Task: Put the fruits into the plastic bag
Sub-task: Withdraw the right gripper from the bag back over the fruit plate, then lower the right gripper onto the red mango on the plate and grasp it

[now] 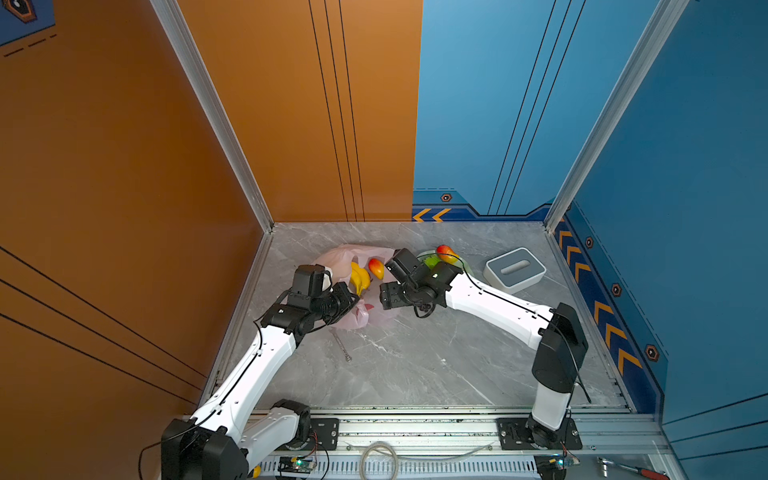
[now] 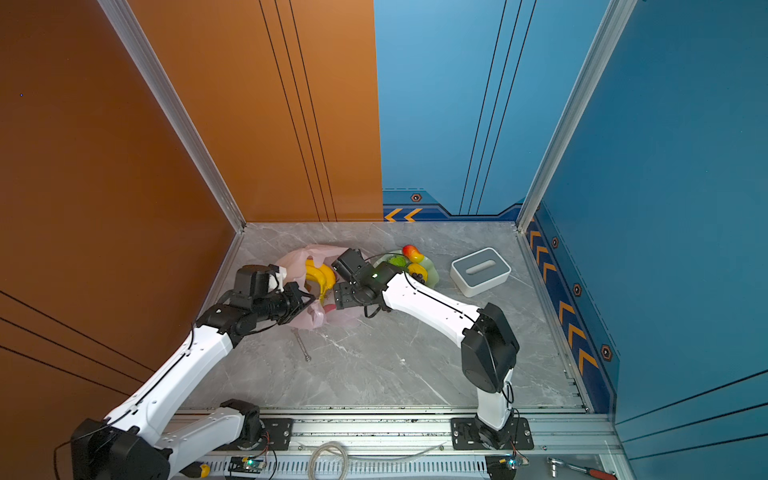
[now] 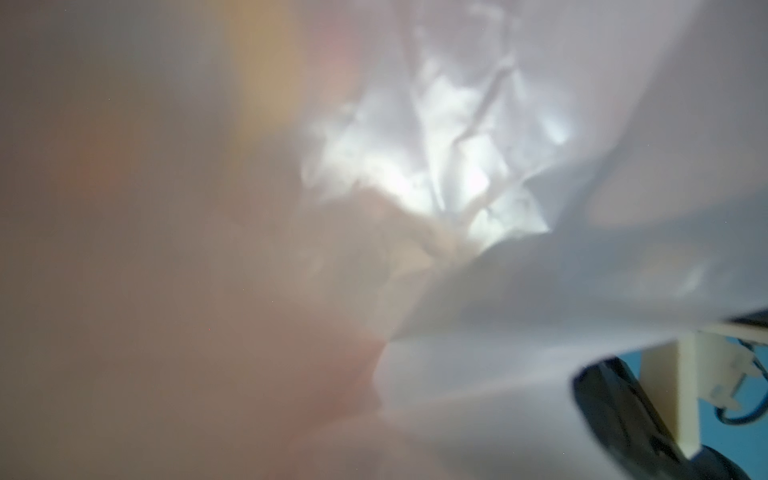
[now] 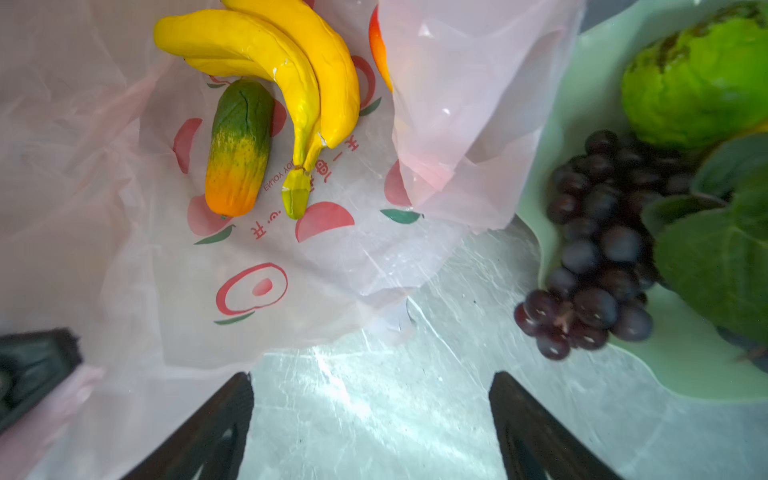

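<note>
Roughly halfway, by the look of it. Already in the bag [image 4: 291, 257] on the table: bananas [image 4: 291, 62], green-orange piece [image 4: 239, 145], mango [image 1: 376, 268]. Left in the dish [image 4: 582, 83]: grapes [image 4: 598, 249], green fruit [image 4: 698, 79]. Left gripper [image 1: 351, 298] pinched together on bag edge. Right gripper [image 4: 374, 399] spread wide, empty, between bag and dish.

Both top views look steeply down from high over the near edge across my whole grey marbled table [image 1: 415, 365]. My left wrist camera sits against the thin translucent pale-pink plastic bag [image 3: 208, 249], blurred. My right wrist camera faces the table closely, sharing the yellow banana bunch [image 4: 257, 41] with them.
</note>
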Action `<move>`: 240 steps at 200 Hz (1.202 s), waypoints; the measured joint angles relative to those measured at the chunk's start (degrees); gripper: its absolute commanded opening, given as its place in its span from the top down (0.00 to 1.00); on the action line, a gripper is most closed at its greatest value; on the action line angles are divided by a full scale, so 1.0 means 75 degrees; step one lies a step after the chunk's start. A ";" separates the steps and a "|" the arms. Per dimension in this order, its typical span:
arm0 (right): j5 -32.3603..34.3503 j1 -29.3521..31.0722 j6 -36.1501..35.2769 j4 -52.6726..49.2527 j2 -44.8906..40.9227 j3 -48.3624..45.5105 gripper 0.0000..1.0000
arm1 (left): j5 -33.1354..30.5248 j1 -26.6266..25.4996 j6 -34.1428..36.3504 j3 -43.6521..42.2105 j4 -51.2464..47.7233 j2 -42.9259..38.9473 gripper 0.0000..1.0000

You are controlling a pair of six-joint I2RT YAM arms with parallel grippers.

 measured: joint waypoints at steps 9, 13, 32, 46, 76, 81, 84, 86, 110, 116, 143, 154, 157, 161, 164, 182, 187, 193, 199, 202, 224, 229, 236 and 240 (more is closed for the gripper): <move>0.0076 -0.0044 0.0064 -0.0131 -0.0201 -0.0026 0.12 | 0.0000 0.0006 0.0000 -0.0012 -0.0006 0.0000 1.00; 0.0090 -0.0064 0.0079 -0.0181 -0.0280 -0.0044 0.12 | 0.0000 0.0006 0.0000 -0.0015 -0.0006 0.0000 1.00; 0.0268 -0.0294 0.0178 -0.0405 -0.0857 -0.0184 0.12 | 0.0000 0.0006 0.0000 -0.0026 -0.0003 -0.0003 1.00; 0.0373 -0.0629 0.0195 -0.0527 -0.1323 -0.0254 0.12 | 0.0000 0.0006 0.0000 -0.0047 0.0000 -0.0006 1.00; 0.0466 -0.1670 0.0003 -0.0574 -0.1749 -0.0274 0.13 | 0.0000 0.0006 -0.0003 -0.0169 -0.0003 -0.0079 1.00; 0.0484 -0.1853 -0.0085 -0.0577 -0.1740 -0.0274 0.13 | 0.0000 0.0006 -0.0003 -0.0184 0.0000 -0.0090 1.00; 0.0481 -0.1967 -0.0149 -0.0583 -0.1716 -0.0274 0.13 | -0.0003 0.0006 -0.0003 -0.0192 0.0000 -0.0096 1.00; 0.0481 -0.2049 -0.0175 -0.0583 -0.1702 -0.0274 0.13 | -0.0003 0.0006 -0.0003 -0.0198 0.0000 -0.0102 1.00; 0.0417 -0.2780 -0.0676 -0.0656 -0.1227 -0.0090 0.13 | 0.0000 0.0006 -0.0003 -0.0251 0.0000 -0.0117 1.00; 0.0376 -0.2911 -0.0790 -0.0653 -0.1049 0.0009 0.13 | 0.0000 0.0006 -0.0003 -0.0251 0.0000 -0.0117 1.00; 0.0079 -0.3366 -0.1311 -0.0656 -0.0157 0.0554 0.13 | 0.0000 0.0006 -0.0003 -0.0251 0.0000 -0.0114 1.00; 0.0006 -0.3485 -0.1483 -0.0664 0.0178 0.0781 0.14 | 0.0000 0.0006 -0.0003 -0.0251 0.0000 -0.0108 1.00; -0.0035 -0.3515 -0.1536 -0.0688 0.0268 0.0854 0.14 | 0.0000 0.0006 -0.0003 -0.0251 0.0000 -0.0102 1.00; -0.0058 -0.3547 -0.1571 -0.0705 0.0379 0.0950 0.14 | 0.0003 0.0006 -0.0003 -0.0251 0.0000 -0.0090 1.00; -0.0099 -0.3576 -0.1623 -0.0714 0.0472 0.1026 0.14 | 0.0000 0.0006 -0.0003 -0.0251 0.0000 -0.0082 1.00; -0.0195 -0.3707 -0.1859 -0.0726 0.0962 0.1475 0.14 | 0.0003 0.0015 -0.0003 -0.0251 0.0003 0.0017 1.00; -0.0204 -0.3736 -0.1932 -0.0737 0.1096 0.1612 0.14 | 0.0003 0.0015 0.0000 -0.0251 0.0003 0.0050 1.00; -0.0251 -0.3768 -0.2022 -0.0758 0.1259 0.1772 0.14 | 0.0003 0.0023 0.0000 -0.0248 0.0003 0.0099 1.00; -0.0306 -0.3800 -0.2116 -0.0793 0.1437 0.1967 0.14 | 0.0003 0.0038 0.0000 -0.0248 0.0003 0.0157 1.00; -0.0332 -0.3812 -0.2159 -0.0796 0.1524 0.2046 0.14 | 0.0003 0.0044 0.0000 -0.0248 0.0003 0.0181 1.00; -0.0501 -0.3908 -0.2419 -0.0912 0.2212 0.2786 0.14 | 0.0003 0.0102 0.0000 -0.0189 0.0003 0.0423 1.00; -0.0522 -0.3923 -0.2460 -0.0912 0.2343 0.2914 0.14 | 0.0003 0.0108 0.0003 -0.0172 0.0009 0.0478 1.00; -0.0580 -0.3955 -0.2538 -0.0950 0.2565 0.3130 0.14 | 0.0003 0.0119 0.0003 -0.0137 0.0009 0.0557 1.00; -0.0600 -0.3972 -0.2559 -0.0973 0.2669 0.3232 0.14 | 0.0003 0.0125 0.0003 -0.0119 0.0006 0.0595 1.00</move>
